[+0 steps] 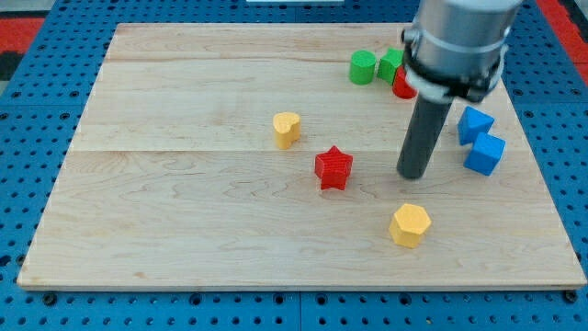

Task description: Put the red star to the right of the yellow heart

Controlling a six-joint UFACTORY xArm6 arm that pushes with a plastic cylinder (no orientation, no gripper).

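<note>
A pale wooden board made of long planks fills most of the frame, lying on a blue perforated surface. A straight dark rod hangs from a grey cylindrical arm end at the upper right of the frame. My tip meets the board right of centre; there are no jaws on this rod, so nothing is clamped or held, and the tip touches no block.

The red star-shaped block sits just right of the frame's centre, to the left of my tip with a clear gap of bare wood between them. The yellow heart-shaped block lies up and to the left of the red star, close by but apart from it. So the star is lower right of the heart, not level with it.

A yellow hexagonal block rests in the lower right part of the board, below my tip and apart from it. At the right edge two blue blocks, the upper one and the lower cube-like one, touch each other, to the right of the rod.

At the upper right, a green cylinder stands beside a second green block, whose shape is partly hidden by the arm. A red block peeps out below it, mostly covered, its shape unclear.
</note>
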